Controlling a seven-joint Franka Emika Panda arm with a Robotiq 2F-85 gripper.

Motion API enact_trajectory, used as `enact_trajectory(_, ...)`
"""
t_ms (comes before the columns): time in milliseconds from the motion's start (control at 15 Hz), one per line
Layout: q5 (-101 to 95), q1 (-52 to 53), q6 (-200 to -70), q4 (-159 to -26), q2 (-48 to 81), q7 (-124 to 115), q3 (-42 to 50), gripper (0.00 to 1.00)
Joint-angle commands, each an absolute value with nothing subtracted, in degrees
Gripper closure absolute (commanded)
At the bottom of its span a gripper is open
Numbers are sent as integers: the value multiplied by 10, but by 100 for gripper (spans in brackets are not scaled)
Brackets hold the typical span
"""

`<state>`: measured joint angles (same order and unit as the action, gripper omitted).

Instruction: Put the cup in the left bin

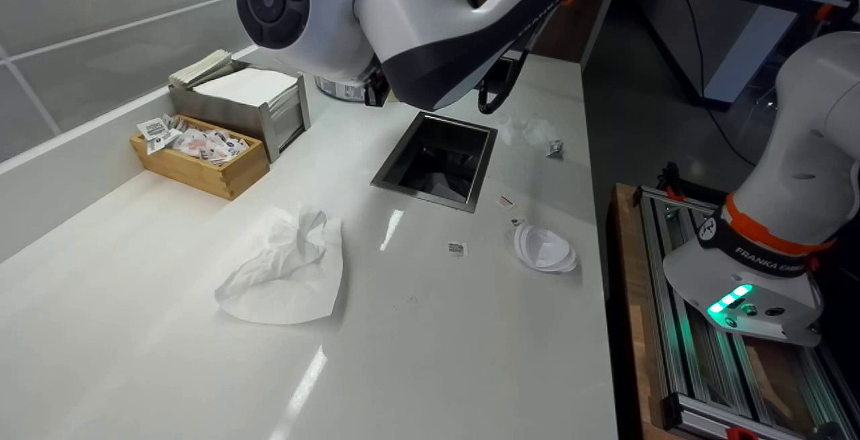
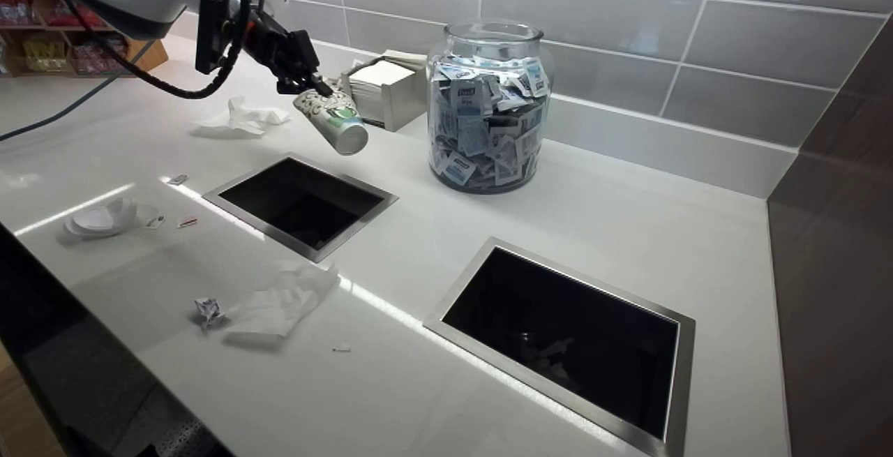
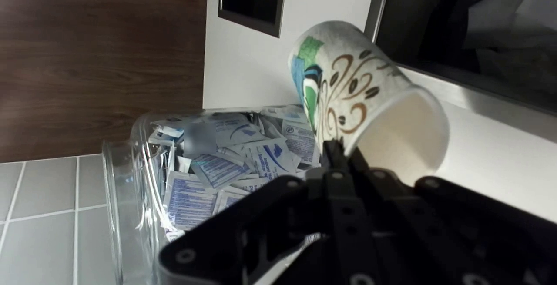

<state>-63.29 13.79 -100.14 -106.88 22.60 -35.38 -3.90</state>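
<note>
Cup (image 2: 333, 122) held tilted, pinched near rim by gripper (image 3: 345, 152), upper left in exterior view. Carry step judged in hand. Next: cup to be centred over presumed left bin (image 2: 354, 227), left of centre, then released.

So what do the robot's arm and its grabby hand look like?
The arm is chunky and rounded, mostly white with dark parts, orange bands and FRANKA lettering. Its base has a glowing green light strip. A black cable loops along the arm. The gripper is mostly black, with two slim fingers.
</note>
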Motion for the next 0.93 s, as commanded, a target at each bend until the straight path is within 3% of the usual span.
enact_trajectory(0,-611,136,-974,-1123,188,-372,-57,99)
enact_trajectory(467,-595,128,-978,-1176,158,-404,-65,99)
enact_trajectory(533,-589,126,-980,-1179,155,-403,-66,71)
enact_trajectory(667,-585,125,-980,-1184,150,-406,-66,66)
enact_trajectory(867,-579,123,-981,-1187,145,-404,-66,44)
